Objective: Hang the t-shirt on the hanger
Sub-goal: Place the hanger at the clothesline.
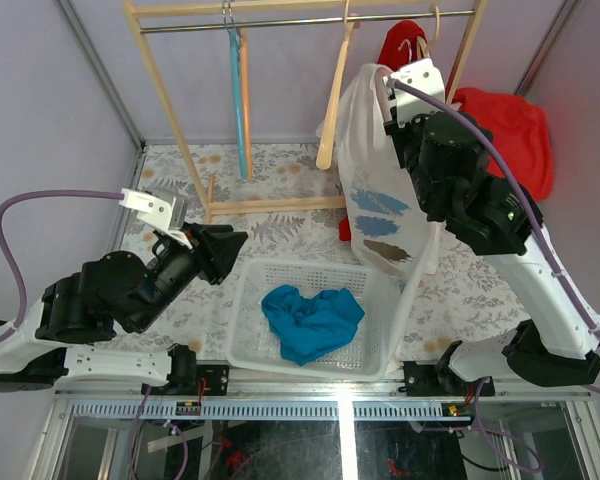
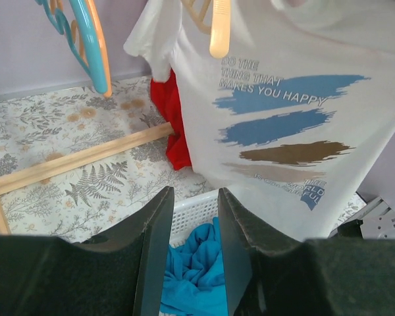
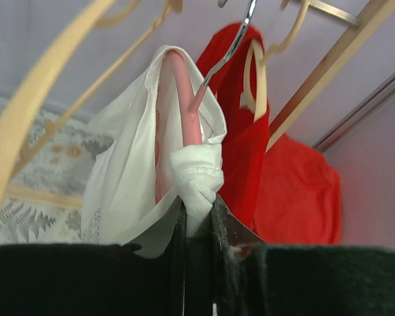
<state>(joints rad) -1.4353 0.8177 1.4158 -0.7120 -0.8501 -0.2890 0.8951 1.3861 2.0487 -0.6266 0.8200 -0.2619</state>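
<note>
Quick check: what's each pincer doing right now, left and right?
Left pincer: open, holding nothing.
Right pincer: closed on a bunched fold of the t-shirt, by the hanger.

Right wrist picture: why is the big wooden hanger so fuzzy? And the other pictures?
Right wrist: the wooden hanger is blurred, probably too near the lens, but the t-shirt in the right gripper is sharp; left wrist: its print is crisp; top external: sharp throughout.
</note>
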